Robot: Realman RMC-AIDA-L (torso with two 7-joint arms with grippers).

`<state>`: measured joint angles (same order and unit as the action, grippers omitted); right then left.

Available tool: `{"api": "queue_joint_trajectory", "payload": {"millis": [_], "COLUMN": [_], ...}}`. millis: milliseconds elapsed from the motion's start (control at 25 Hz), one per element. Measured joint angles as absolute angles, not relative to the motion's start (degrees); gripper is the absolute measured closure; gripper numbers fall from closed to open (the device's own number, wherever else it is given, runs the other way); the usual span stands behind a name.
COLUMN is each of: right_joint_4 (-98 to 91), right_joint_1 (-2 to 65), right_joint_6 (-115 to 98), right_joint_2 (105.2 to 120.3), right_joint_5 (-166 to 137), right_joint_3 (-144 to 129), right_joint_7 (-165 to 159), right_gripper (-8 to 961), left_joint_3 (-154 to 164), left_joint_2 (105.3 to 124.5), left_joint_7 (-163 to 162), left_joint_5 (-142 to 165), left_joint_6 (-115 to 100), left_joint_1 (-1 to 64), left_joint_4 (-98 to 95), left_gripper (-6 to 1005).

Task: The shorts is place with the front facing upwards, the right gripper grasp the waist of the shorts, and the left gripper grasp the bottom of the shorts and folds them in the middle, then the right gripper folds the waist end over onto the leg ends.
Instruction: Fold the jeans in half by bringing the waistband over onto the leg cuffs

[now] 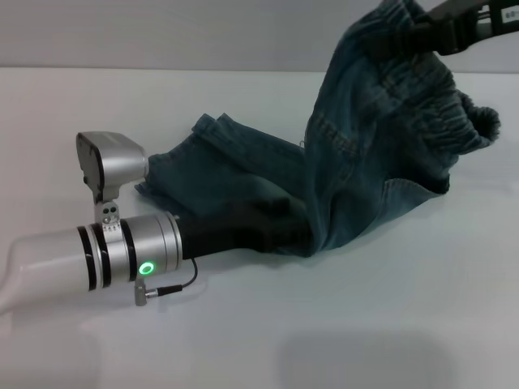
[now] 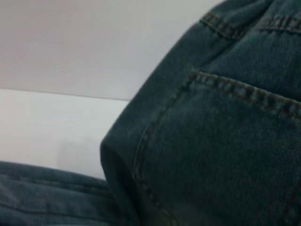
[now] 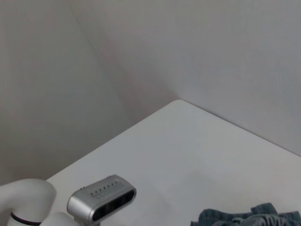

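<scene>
The dark blue denim shorts [image 1: 357, 162] hang by their gathered waist from my right gripper [image 1: 434, 28], which is shut on the waistband high at the back right. The leg ends [image 1: 219, 174] still lie on the white table [image 1: 389, 308]. My left gripper [image 1: 280, 229] reaches in low from the left, and its black tip is buried under the hanging denim near the leg ends. The right of the left wrist view is filled by the shorts' stitched denim [image 2: 211, 141]. In the right wrist view only a strip of the shorts' waistband [image 3: 254, 217] shows.
The left arm's white and silver forearm [image 1: 97, 255] lies across the table's front left, with its wrist camera housing [image 1: 109, 166] standing up; the housing [image 3: 101, 197] also shows in the right wrist view. A pale wall [image 1: 162, 32] rises behind the table.
</scene>
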<state>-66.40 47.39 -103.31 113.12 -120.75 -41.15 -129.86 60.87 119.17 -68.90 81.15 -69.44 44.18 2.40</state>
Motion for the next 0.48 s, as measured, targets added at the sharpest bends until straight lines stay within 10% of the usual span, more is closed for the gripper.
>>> {"api": "queue_joint_trajectory", "payload": {"millis": [480], "right_joint_4": [-62.96], "right_joint_1": [49.24], "right_joint_6": [-101.83], "right_joint_2": [112.96], "right_joint_5": [-121.62], "right_joint_3": [-43.98], "right_joint_7": [-129.81], "right_gripper": [904], "left_joint_3": [60.74], "left_joint_2": [119.18], "left_joint_7": [-69.22], "left_joint_5": [81.67], "left_joint_6": [-72.82], "left_joint_1": [43.92], "left_joint_4": [3.63], "left_gripper": [190]}}
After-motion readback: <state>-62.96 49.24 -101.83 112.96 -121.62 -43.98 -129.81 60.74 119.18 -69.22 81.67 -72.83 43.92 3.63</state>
